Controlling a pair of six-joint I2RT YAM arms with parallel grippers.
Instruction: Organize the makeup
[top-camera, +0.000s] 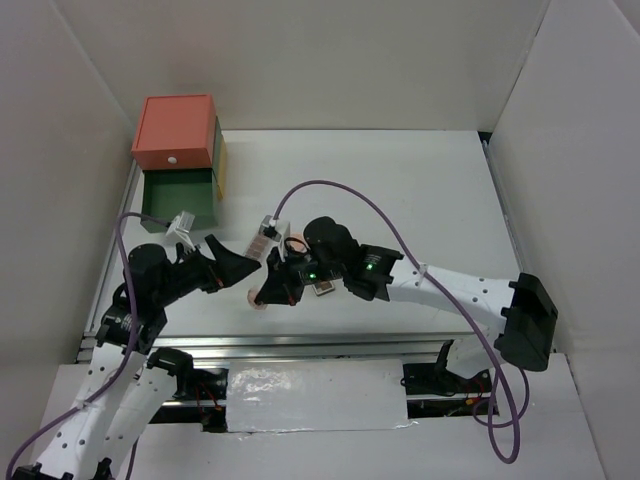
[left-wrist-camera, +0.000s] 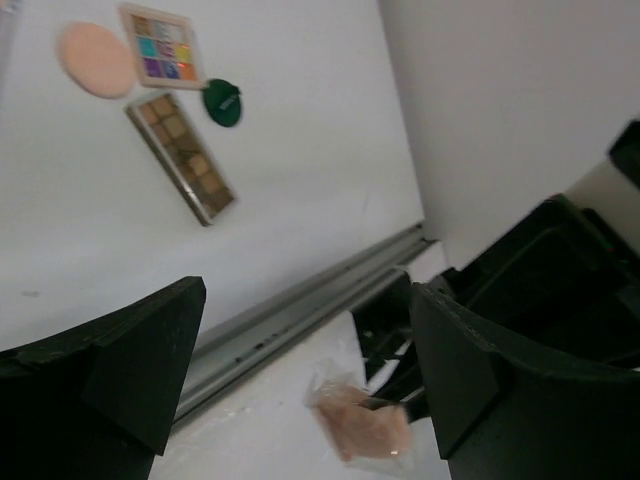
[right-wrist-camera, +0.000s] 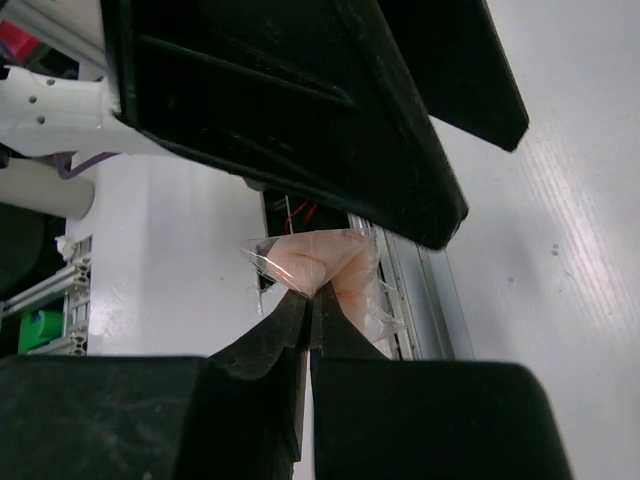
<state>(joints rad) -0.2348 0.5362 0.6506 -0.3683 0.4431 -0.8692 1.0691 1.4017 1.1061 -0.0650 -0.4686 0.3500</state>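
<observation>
Right gripper (right-wrist-camera: 312, 298) has its two fingers pressed together on the clear wrapper of a wrapped puff (right-wrist-camera: 318, 262), a peach pad sitting just past the fingertips at their 12 o'clock in the right wrist view. From above, the wrapped puff (top-camera: 260, 296) is near the table's near edge, at roughly 5 o'clock from the drawer box (top-camera: 180, 160), and the right gripper (top-camera: 274, 288) reaches it from 3 o'clock. Left gripper (left-wrist-camera: 305, 310) is spread wide with nothing between its fingers; the wrapped puff (left-wrist-camera: 360, 428) shows low in the gap at 6 o'clock, apart from both black fingers. Overhead, the left gripper (top-camera: 238, 264) points toward 3 o'clock and stands just beside the right one, at its 10 o'clock. Farther out on the white table (left-wrist-camera: 300, 150), in the left wrist view, a loose puff (left-wrist-camera: 95, 58) lies at the frame's 11 o'clock. A multicolour palette (left-wrist-camera: 162, 45) lies just beside it at its 3 o'clock, and a brown palette (left-wrist-camera: 180, 157) at 6 o'clock of that palette. A dark green compact (left-wrist-camera: 222, 102) sits just beside the brown palette at its 1 o'clock. An aluminium rail (left-wrist-camera: 290, 320) runs between these and the wrapped puff. The drawer box sits at the table's 10 o'clock corner, coral on top, yellow on one side, its green drawer standing out.
</observation>
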